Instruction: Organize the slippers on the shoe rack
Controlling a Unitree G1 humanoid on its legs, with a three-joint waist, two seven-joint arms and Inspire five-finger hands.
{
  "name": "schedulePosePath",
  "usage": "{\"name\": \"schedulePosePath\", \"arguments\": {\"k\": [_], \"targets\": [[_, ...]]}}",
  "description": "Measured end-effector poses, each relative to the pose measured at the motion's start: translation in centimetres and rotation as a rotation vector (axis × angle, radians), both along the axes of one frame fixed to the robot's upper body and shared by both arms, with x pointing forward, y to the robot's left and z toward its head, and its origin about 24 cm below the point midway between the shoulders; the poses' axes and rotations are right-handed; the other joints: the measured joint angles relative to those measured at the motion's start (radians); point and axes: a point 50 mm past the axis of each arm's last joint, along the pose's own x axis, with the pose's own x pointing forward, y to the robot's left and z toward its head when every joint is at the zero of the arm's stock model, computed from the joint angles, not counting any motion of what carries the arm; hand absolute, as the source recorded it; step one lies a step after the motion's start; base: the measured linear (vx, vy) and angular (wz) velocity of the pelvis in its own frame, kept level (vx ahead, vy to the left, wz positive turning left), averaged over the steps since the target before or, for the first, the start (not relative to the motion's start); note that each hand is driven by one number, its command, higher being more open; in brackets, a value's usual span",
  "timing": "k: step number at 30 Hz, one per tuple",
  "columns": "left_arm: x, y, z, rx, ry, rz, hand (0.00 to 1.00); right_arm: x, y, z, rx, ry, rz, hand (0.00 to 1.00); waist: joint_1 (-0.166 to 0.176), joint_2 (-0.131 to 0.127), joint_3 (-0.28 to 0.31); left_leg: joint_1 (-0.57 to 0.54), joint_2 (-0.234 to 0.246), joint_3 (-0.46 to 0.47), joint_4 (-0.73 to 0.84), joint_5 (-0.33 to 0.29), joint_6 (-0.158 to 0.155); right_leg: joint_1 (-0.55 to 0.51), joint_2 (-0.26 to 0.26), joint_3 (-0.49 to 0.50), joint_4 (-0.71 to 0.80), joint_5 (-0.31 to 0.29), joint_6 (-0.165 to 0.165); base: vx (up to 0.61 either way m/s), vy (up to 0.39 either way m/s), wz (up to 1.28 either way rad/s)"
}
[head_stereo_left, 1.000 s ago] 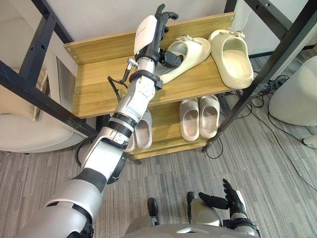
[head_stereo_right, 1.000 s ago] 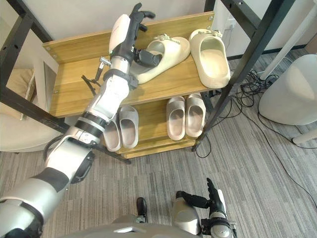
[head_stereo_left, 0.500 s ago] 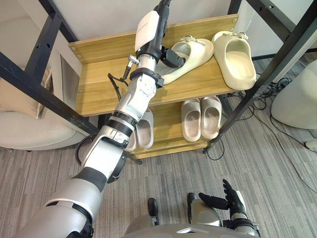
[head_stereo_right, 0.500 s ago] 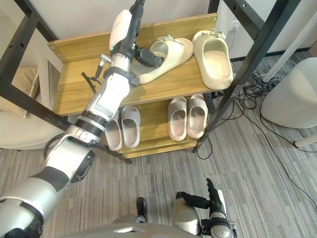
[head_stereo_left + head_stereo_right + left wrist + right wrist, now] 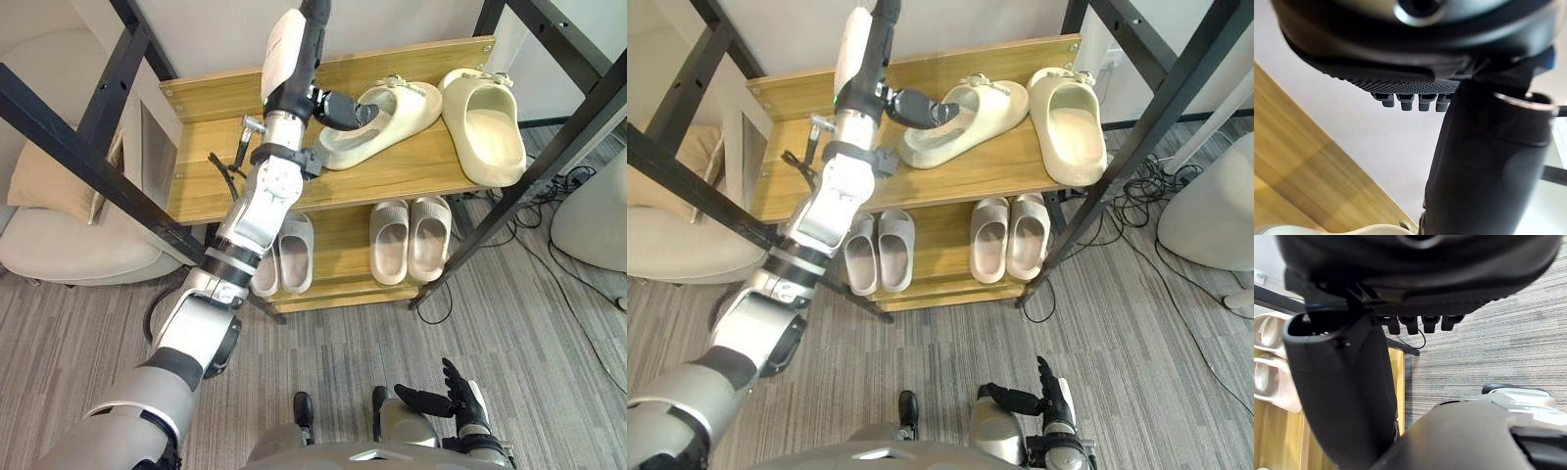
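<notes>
Shoe rack (image 5: 206, 176) — cream slippers (image 5: 485, 127) above; pairs (image 5: 409, 240) below.

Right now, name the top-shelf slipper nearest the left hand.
The slanted cream slipper, right beside the left hand and its thumb. The other cream slipper sits straight, farther to the right.

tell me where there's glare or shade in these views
Left eye view: the upper shelf is evenly lit, the lower shelf looks dimmer beneath it, around the grey slippers. Left wrist view: the pale wall is bright, the left hand dark against it, with a glint on its thumb.
</notes>
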Motion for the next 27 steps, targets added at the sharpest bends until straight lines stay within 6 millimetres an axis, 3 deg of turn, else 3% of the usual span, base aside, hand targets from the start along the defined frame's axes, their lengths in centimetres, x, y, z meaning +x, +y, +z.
{"name": "schedulePosePath", "arguments": {"k": [3,12,16,21,27], "targets": [[-0.1,0.9,-2.0,-0.173,0.107,-0.065,1.00,-0.2,-0.1,-0.1,-0.001,0.014,0.000,1.00,0.009,0.002,-0.002,0.002,0.002,-0.019,0.001,0.000,0.000,0.019,-0.001,-0.018,-0.016,0.003,0.001,0.00,0.003,0.17],[-1.1,4.2,-7.1,-0.357,0.303,-0.104,1.00,-0.4,-0.3,-0.5,-0.003,0.056,0.027,1.00,0.035,0.004,-0.004,-0.001,0.004,-0.025,0.002,0.002,0.003,0.072,0.013,-0.032,-0.130,0.072,0.003,-0.01,0.012,0.02],[-1.2,4.6,-7.6,-0.422,0.326,-0.147,1.00,-0.5,-0.3,-0.6,-0.006,0.065,0.048,1.00,0.036,0.002,-0.005,-0.001,0.003,-0.035,0.004,0.004,0.005,0.089,0.014,-0.042,-0.158,0.087,0.007,-0.03,0.021,0.07],[-1.3,4.7,-7.8,-0.466,0.334,-0.177,1.00,-0.7,-0.1,-0.9,-0.002,0.088,0.057,1.00,0.038,-0.019,-0.022,-0.010,0.004,-0.041,0.000,0.007,0.005,0.094,0.018,-0.047,-0.188,0.104,0.007,-0.01,0.003,0.01],[-1.6,3.4,-8.0,-0.444,0.348,-0.236,1.00,-0.9,0.1,-1.0,-0.005,0.103,0.079,1.00,0.038,-0.028,-0.029,-0.005,0.000,-0.050,-0.005,0.007,0.005,0.121,0.017,-0.064,-0.221,0.113,0.010,0.02,0.009,0.08]]}}
